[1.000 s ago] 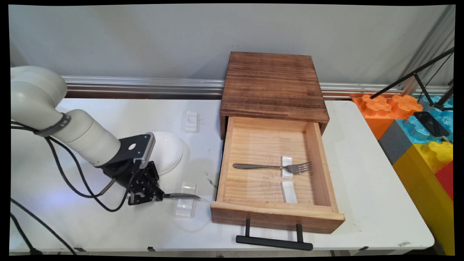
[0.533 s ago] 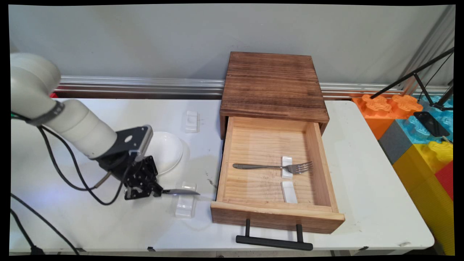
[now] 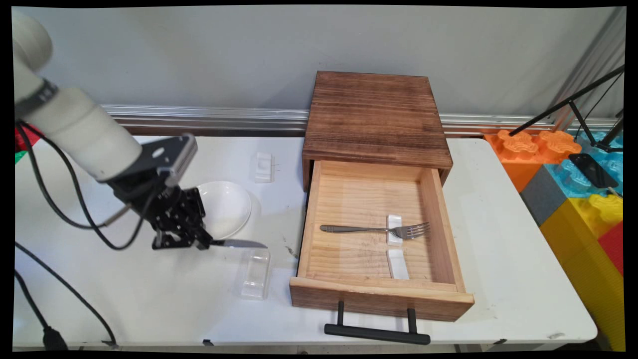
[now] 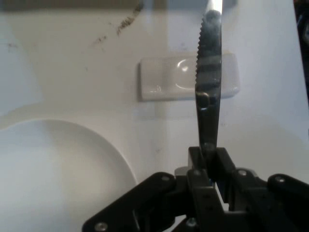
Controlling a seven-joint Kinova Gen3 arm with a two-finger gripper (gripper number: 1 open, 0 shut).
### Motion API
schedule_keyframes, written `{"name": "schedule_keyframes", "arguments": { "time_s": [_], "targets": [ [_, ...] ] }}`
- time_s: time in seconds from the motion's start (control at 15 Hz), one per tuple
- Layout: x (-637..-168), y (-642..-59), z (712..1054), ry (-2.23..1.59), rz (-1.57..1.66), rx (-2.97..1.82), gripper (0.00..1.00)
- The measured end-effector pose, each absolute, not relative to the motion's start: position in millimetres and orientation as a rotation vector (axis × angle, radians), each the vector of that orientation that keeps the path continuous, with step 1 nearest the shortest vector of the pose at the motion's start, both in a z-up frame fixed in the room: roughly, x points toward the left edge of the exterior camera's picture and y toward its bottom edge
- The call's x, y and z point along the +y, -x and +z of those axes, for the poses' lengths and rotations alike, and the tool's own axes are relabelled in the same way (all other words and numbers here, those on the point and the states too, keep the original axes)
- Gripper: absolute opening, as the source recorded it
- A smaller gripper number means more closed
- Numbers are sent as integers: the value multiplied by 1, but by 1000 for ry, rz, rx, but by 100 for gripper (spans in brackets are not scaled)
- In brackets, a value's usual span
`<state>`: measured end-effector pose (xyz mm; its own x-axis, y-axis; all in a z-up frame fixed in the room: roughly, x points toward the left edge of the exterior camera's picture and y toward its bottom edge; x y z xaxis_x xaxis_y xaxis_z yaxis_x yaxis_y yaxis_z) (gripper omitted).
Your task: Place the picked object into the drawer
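Note:
My gripper (image 3: 203,244) is shut on the handle end of a metal knife (image 3: 239,244), whose blade points right, toward the open wooden drawer (image 3: 381,294). The knife hangs in the air above the table, over a white cutlery rest (image 3: 256,273) on the table's near side. In the hand view the serrated knife (image 4: 208,87) runs up from the gripper (image 4: 209,162) and crosses over the cutlery rest (image 4: 169,79) lying below it. A white bowl (image 3: 227,208) sits just behind the gripper; its rim shows in the hand view as the bowl (image 4: 63,169) at lower left.
A fork (image 3: 379,230) lies in the drawer across a white rest (image 3: 394,225), with a second white rest (image 3: 398,264) nearer the drawer's front. A dark wooden cabinet (image 3: 374,117) tops the drawer. Another white rest (image 3: 263,167) lies at the back. Foam blocks (image 3: 573,189) stand beyond the table's right end.
The gripper has risen and drawn back to the left with the knife, lifting it off the near cutlery rest, which now lies uncovered.

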<state>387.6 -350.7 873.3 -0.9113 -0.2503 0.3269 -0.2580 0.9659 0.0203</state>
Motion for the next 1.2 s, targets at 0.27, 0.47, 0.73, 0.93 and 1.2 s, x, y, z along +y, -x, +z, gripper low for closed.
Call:
{"name": "schedule_keyframes", "arguments": {
  "time_s": [0.27, 0.47, 0.73, 0.93, 1.2],
  "targets": [
    [-359, -386, 913, -379, 35, -2790, 0],
    [-368, -376, 936, -396, 44, -2782, 0],
    [-378, -352, 955, -421, 60, -2767, 0],
    [-383, -334, 962, -433, 68, -2754, 0],
    [-389, -301, 966, -446, 76, -2727, 0]
  ]
}}
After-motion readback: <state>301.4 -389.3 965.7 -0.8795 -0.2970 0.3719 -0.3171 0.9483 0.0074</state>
